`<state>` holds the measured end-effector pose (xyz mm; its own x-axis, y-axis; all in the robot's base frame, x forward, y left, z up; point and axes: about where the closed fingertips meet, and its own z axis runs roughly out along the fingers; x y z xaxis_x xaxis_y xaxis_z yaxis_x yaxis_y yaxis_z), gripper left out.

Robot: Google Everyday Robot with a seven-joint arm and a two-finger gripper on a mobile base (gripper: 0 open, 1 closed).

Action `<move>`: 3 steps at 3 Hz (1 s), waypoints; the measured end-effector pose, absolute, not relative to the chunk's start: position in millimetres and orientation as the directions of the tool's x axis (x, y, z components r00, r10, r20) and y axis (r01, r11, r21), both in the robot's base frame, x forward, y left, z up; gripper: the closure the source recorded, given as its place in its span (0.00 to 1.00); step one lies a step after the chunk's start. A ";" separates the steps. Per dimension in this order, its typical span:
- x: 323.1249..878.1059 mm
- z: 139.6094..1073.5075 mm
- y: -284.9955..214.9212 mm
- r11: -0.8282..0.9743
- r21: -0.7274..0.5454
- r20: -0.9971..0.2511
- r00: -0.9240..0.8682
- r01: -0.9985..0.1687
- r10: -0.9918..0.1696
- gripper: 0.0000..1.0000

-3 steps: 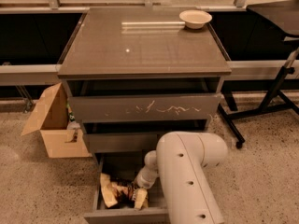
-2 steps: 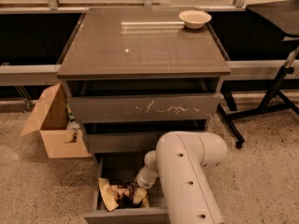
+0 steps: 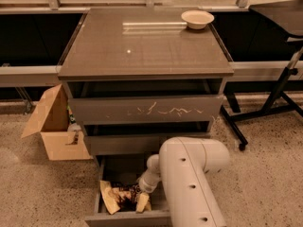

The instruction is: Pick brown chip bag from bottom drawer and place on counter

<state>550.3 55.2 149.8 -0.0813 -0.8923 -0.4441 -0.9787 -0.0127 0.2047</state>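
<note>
The brown chip bag lies crumpled in the open bottom drawer, with its tan edges turned up at the left and right. My white arm comes in from the lower right and bends down into the drawer. My gripper is at the bag's right end, right on it, mostly hidden behind the wrist. The counter is the glossy grey-brown cabinet top above.
A cream bowl sits at the counter's far right corner. The two upper drawers stand slightly open; the top one bears white scratches. An open cardboard box stands on the floor left of the cabinet. Black stand legs are on the right.
The bag has shifted and crumpled inside the drawer, with its dark middle showing more. My wrist stays low over its right end.
</note>
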 end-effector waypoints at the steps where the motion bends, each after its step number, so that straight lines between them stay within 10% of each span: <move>1: 549.2 146.1 56.2 -0.017 0.213 -0.450 -0.082 -0.977 -0.889 0.41; 3: 551.6 177.4 76.6 -0.076 0.144 -0.492 -0.005 -0.987 -0.871 0.89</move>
<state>551.6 76.6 177.4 -0.0048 -0.8706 -0.4920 -0.9868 -0.0756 0.1435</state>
